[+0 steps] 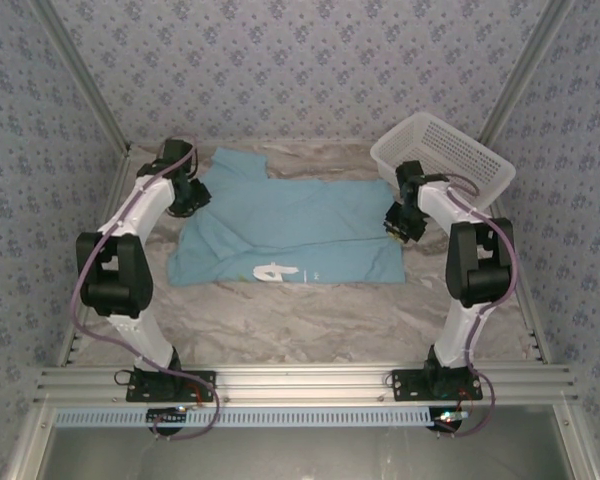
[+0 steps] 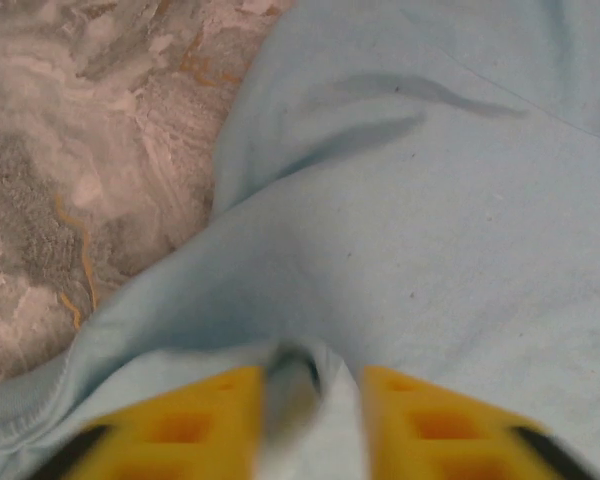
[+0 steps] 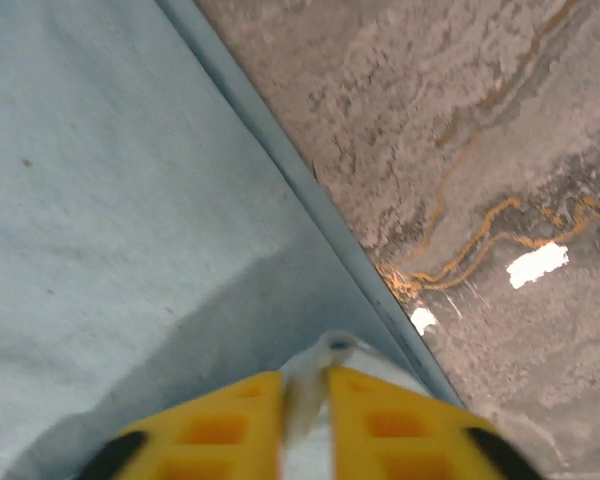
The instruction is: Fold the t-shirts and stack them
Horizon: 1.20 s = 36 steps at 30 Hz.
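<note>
T-shirt [image 3: 110, 200] edge inside right end effector [image 3: 305, 390]

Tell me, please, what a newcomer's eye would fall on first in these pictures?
The light blue t-shirt lies spread mid-table, with a white print at its near edge. The left gripper is opening at its far left side, and the right gripper is opening at its right edge. A white mesh basket sits at the far right corner.
</note>
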Each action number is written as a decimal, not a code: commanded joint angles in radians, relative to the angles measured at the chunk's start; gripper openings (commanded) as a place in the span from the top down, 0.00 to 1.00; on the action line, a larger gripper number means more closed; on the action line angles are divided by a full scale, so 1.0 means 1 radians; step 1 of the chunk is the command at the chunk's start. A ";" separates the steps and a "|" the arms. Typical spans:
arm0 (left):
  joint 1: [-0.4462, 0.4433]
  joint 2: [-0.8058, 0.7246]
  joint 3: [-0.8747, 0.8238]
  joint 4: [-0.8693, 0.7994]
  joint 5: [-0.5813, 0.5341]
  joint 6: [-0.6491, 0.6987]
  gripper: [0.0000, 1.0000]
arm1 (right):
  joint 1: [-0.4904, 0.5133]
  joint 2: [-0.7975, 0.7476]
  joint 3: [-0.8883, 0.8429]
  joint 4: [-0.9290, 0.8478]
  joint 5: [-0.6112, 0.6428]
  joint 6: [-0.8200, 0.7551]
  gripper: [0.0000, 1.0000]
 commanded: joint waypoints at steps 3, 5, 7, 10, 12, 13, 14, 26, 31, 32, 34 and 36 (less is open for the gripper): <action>0.028 -0.068 0.024 -0.162 -0.011 0.001 0.42 | -0.010 -0.070 0.038 -0.083 0.027 -0.059 0.43; 0.046 -0.135 -0.050 -0.205 -0.001 -0.045 0.42 | -0.019 -0.126 -0.003 -0.091 0.014 -0.066 0.42; 0.071 -0.206 -0.147 -0.237 0.028 -0.089 0.44 | -0.026 -0.197 -0.076 -0.087 -0.005 -0.066 0.42; 0.113 -0.302 -0.327 -0.241 0.098 -0.151 0.46 | -0.036 -0.309 -0.249 -0.045 -0.073 -0.054 0.43; 0.148 -0.343 -0.434 -0.206 0.150 -0.159 0.48 | -0.040 -0.376 -0.357 0.005 -0.140 -0.051 0.44; 0.162 -0.354 -0.465 -0.193 0.168 -0.163 0.49 | -0.041 -0.401 -0.393 0.029 -0.165 -0.051 0.44; 0.180 -0.359 -0.499 -0.177 0.197 -0.164 0.50 | -0.046 -0.428 -0.442 0.048 -0.185 -0.047 0.44; 0.215 -0.302 -0.591 -0.132 0.119 -0.116 0.51 | -0.138 -0.467 -0.629 0.159 -0.285 -0.020 0.44; 0.221 -0.272 -0.615 -0.052 0.122 -0.100 0.53 | -0.148 -0.454 -0.653 0.209 -0.303 -0.008 0.47; 0.221 -0.263 -0.618 -0.039 0.128 -0.101 0.54 | -0.147 -0.450 -0.652 0.209 -0.304 -0.004 0.48; 0.222 -0.251 -0.622 -0.011 0.142 -0.101 0.54 | -0.146 -0.434 -0.646 0.249 -0.303 0.006 0.50; 0.221 -0.235 -0.620 0.001 0.141 -0.099 0.57 | -0.144 -0.411 -0.634 0.268 -0.303 0.014 0.54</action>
